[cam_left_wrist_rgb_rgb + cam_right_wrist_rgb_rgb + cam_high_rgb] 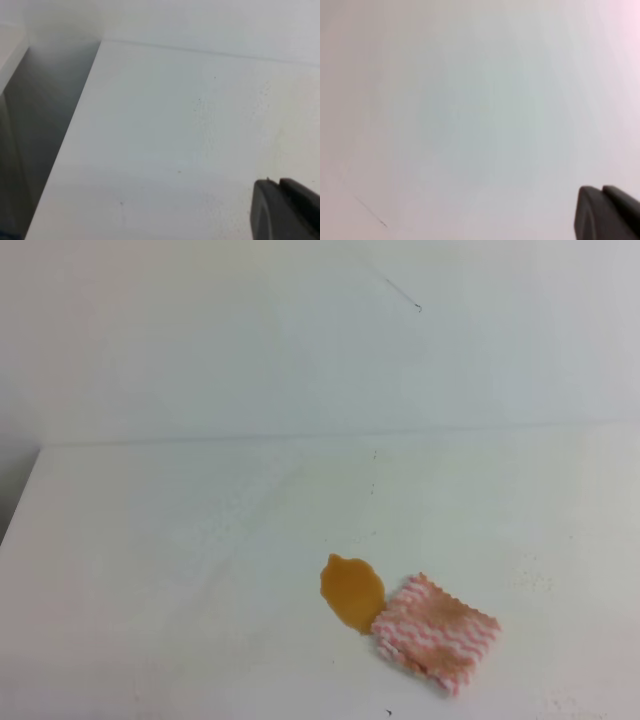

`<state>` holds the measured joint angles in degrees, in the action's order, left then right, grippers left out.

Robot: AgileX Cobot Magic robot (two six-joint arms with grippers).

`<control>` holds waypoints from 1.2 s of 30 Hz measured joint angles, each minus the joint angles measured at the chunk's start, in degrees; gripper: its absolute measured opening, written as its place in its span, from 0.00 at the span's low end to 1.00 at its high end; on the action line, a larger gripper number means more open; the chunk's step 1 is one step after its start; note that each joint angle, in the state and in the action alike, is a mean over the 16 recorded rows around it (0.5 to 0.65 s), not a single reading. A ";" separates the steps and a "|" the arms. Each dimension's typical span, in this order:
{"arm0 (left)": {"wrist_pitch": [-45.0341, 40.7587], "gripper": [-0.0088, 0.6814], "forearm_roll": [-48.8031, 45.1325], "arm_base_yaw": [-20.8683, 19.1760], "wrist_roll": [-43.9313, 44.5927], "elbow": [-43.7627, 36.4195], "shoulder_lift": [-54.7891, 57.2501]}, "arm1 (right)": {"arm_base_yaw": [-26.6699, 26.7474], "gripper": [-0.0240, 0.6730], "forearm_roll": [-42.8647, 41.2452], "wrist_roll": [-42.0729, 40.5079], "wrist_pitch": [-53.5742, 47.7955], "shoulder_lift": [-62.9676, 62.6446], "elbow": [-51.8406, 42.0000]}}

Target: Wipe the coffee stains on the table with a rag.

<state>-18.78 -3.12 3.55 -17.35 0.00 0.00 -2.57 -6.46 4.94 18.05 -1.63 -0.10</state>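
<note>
While the amber-orange rounded coffee blotch (351,592) sits on the plain white matte surface (180,560), the pink-and-white zigzag-striped cloth rag (437,631) lies touching its right edge, tan patch up | left end effector (286,210): only a dark tip is visible, opening cannot be told | right end effector (607,212): same, cannot be told.

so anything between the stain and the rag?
Nothing. In the exterior high view the rag's left corner meets the coffee stain's right edge; no gap shows.
</note>
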 joint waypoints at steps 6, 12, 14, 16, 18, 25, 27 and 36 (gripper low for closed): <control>0.00 0.01 0.00 0.00 0.00 0.00 0.00 | 0.00 0.03 -0.12 0.07 8.04 0.05 0.35; 0.00 0.01 0.00 0.00 0.00 0.00 0.00 | 0.01 0.03 -1.53 0.19 3.13 1.27 3.62; 0.00 0.01 0.00 0.00 0.00 0.00 0.00 | 0.01 0.03 -1.51 0.50 -0.51 2.60 5.53; 0.00 0.01 0.00 0.00 0.00 0.00 0.00 | 0.01 0.03 -1.21 0.83 -5.13 4.56 7.96; 0.00 0.01 0.00 0.00 0.00 0.00 0.00 | 0.01 0.03 -0.86 1.15 -10.75 7.34 10.95; 0.00 0.01 0.00 0.00 0.00 0.00 0.00 | 0.05 0.03 3.85 -1.64 -31.74 23.48 24.37; 0.00 0.01 0.00 0.00 0.00 0.00 0.00 | 0.06 0.03 7.08 -4.27 -35.90 29.49 28.07; 0.00 0.01 0.00 0.00 0.00 0.00 0.00 | 0.82 0.03 30.52 -31.13 -45.44 54.76 40.63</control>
<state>-18.78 -3.12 3.55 -17.35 0.00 0.00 -1.74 24.07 -26.19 -27.39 53.13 40.53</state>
